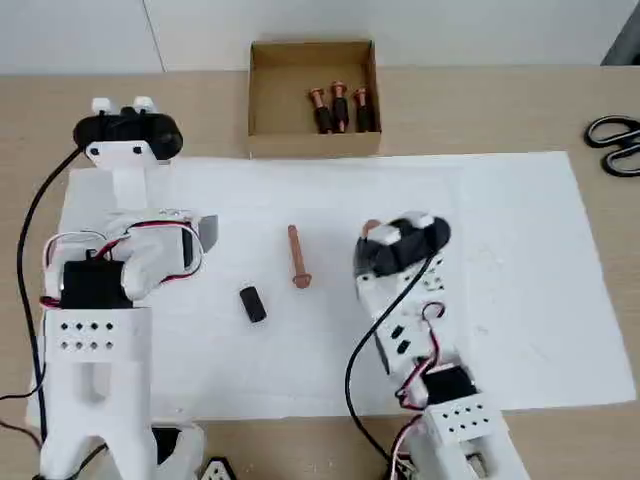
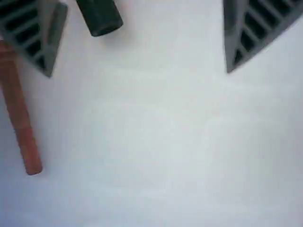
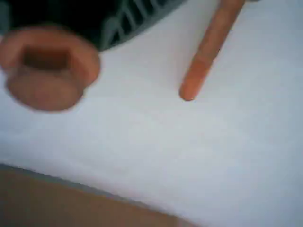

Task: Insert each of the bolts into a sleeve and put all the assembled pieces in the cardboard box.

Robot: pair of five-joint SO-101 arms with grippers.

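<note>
Pale wood surface (image 1: 480,110) under a white paper sheet (image 1: 520,260); at the sheet's far edge stands the cardboard box (image 1: 300,146), plain brown board, open on top. Inside it you have three assembled pieces (image 1: 340,108) side by side, copper-coloured bolts in black sleeves.

On the paper in front of the box lies a loose bolt (image 1: 298,258), a smooth round shaft with its flanged head pointing away from the box. A short black sleeve (image 1: 253,303) lies apart from it, farther from the box and to its left.

Your left wrist view adds what the high view hides: the left hand (image 2: 137,71) is spread wide, its ribbed grey fingers (image 2: 40,40) above bare paper.

Your right hand (image 1: 375,235) grips a second bolt (image 3: 49,68); its wrist view shows the solid head raised on its flange. Black-handled scissors (image 1: 615,140) lie right of the box.
</note>
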